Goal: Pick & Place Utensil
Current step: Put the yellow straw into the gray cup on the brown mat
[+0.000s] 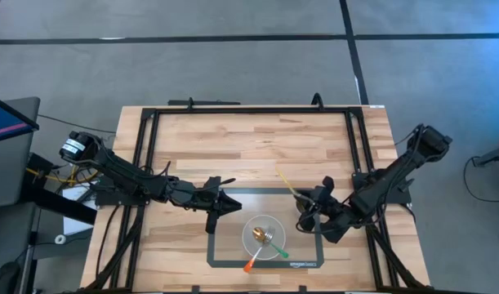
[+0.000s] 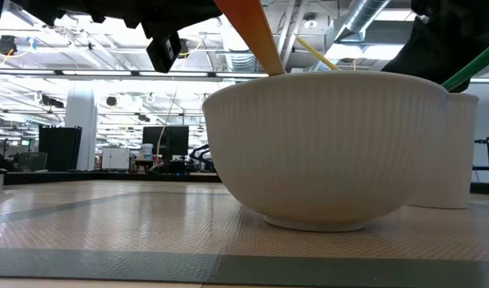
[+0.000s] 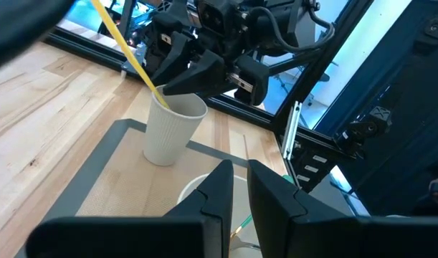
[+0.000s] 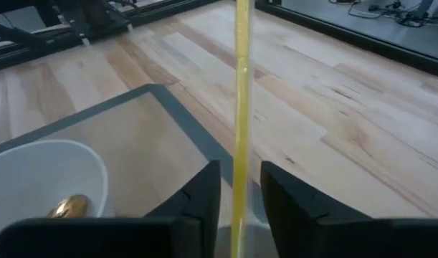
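Observation:
A white ribbed paper cup (image 3: 172, 129) stands on the grey mat. A yellow utensil (image 3: 125, 43) slants up out of it. My right gripper (image 3: 179, 80) hovers just over the cup's mouth and is partly open around that utensil; in the high view it covers the cup. A white bowl (image 1: 264, 235) on the mat holds an orange-handled utensil (image 1: 251, 263) and a green-handled utensil (image 1: 280, 253), whose handles lean on its rim. My left gripper (image 1: 224, 204) waits shut, left of the bowl. My right gripper has the yellow utensil's handle (image 4: 241, 154) loose between its two parted fingers, low on the handle just above the cup's mouth. The fingers come slanting down from the table's right and lie across the handle. The handle's long free end (image 1: 283, 181) tilts up toward the far edge; the lower end is hidden in the cup.
The grey-edged mat (image 1: 224, 261) lies at the table's near middle, and bare wooden tabletop (image 1: 249, 139) stretches beyond it. A black frame (image 1: 151, 122) runs along the table's sides and far edge. The low view is mostly filled by the bowl (image 2: 332, 144), with the cup (image 2: 462, 152) behind it.

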Controlling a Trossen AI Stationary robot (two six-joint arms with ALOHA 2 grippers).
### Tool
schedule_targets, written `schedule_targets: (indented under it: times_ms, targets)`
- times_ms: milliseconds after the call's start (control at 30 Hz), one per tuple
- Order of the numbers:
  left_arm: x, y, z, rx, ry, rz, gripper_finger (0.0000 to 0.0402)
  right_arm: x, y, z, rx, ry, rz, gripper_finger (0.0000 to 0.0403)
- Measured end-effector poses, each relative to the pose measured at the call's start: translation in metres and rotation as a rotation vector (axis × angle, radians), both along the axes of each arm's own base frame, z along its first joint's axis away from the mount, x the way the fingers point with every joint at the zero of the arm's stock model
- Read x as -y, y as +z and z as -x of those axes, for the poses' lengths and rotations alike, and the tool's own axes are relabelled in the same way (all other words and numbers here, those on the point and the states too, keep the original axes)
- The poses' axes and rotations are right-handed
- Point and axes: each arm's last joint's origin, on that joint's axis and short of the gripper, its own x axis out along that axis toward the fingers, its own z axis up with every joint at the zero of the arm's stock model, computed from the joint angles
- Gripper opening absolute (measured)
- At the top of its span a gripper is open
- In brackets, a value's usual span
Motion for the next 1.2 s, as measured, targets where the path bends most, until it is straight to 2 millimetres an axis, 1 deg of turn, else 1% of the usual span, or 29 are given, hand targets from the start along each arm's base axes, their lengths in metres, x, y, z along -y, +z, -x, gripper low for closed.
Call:
schedule_targets:
  times_ms: [167, 400, 500, 633, 800, 1000, 1200]
  targets:
    - [0.000, 0.000, 0.000, 0.000, 0.000, 0.000, 0.0044, -0.002, 0.009, 0.006, 0.030, 0.024, -0.025, 0.0107]
    - [0.000, 0.000, 0.000, 0.000, 0.000, 0.000, 0.0044, 0.000, 0.039, 0.020, 0.108, 0.099, -0.051, 0.0108]
    - [0.000, 0.000, 0.000, 0.001, 0.000, 0.000, 0.0044, 0.004, 0.046, 0.023, 0.128, 0.102, -0.057, 0.0108]
    - [0.000, 0.001, 0.000, 0.006, 0.001, 0.004, 0.0044, 0.010, 0.045, 0.017, 0.125, 0.064, -0.051, 0.0107]
    - [0.000, 0.001, 0.000, 0.008, 0.001, 0.007, 0.0044, 0.020, 0.038, 0.004, 0.057, 0.048, 0.006, 0.0107]
    - [0.000, 0.002, 0.000, 0.015, 0.001, 0.010, 0.0044, 0.038, 0.039, -0.016, 0.001, 0.110, -0.039, 0.0108]
    - [0.000, 0.002, 0.000, 0.018, 0.001, 0.011, 0.0044, 0.057, 0.038, -0.025, -0.038, 0.105, -0.080, 0.0108]
